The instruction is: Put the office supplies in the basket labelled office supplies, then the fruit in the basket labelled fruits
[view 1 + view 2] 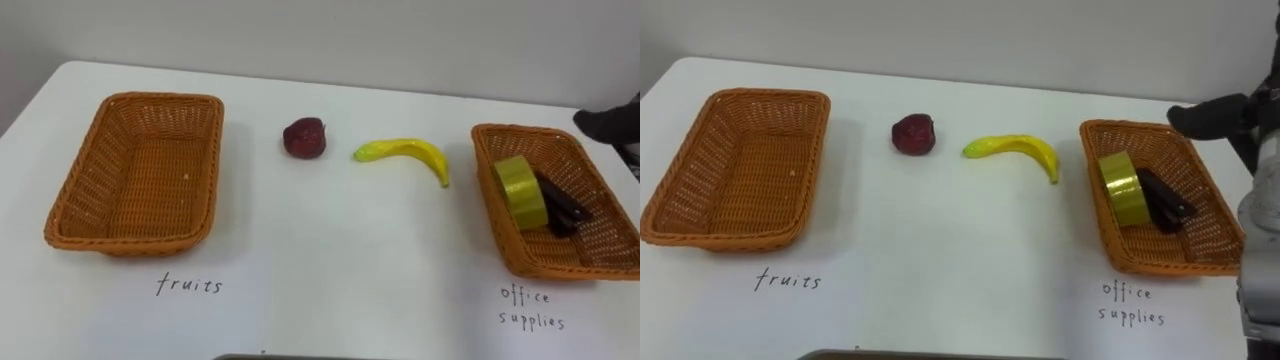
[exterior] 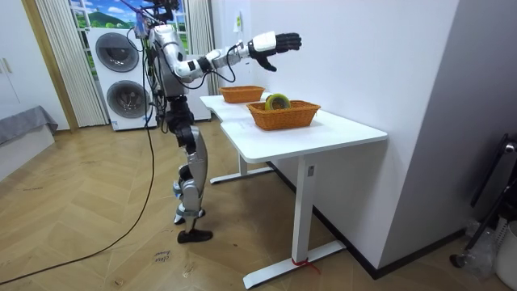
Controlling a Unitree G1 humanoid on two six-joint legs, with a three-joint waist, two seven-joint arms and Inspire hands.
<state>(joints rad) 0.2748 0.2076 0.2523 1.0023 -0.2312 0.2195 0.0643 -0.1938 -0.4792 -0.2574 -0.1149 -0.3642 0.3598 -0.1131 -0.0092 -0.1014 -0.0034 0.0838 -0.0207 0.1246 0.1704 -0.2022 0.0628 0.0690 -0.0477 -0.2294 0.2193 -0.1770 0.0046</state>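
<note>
A dark red apple (image 1: 304,137) and a yellow banana (image 1: 404,154) lie on the white table (image 1: 330,260) between two wicker baskets. The left basket (image 1: 135,172), marked fruits, holds nothing. The right basket (image 1: 556,200), marked office supplies, holds a roll of yellow tape (image 1: 521,190) and a dark object (image 1: 563,207). My right hand (image 1: 1217,117) hovers above the far right corner of that basket, fingers straight, holding nothing. In the room view the right hand (image 2: 275,44) is raised over the office supplies basket (image 2: 283,113).
The table stands against a white wall, and I stand at its long side. The handwritten labels (image 1: 189,286) sit near the front edge. Washing machines (image 2: 121,77) stand behind me in the room view.
</note>
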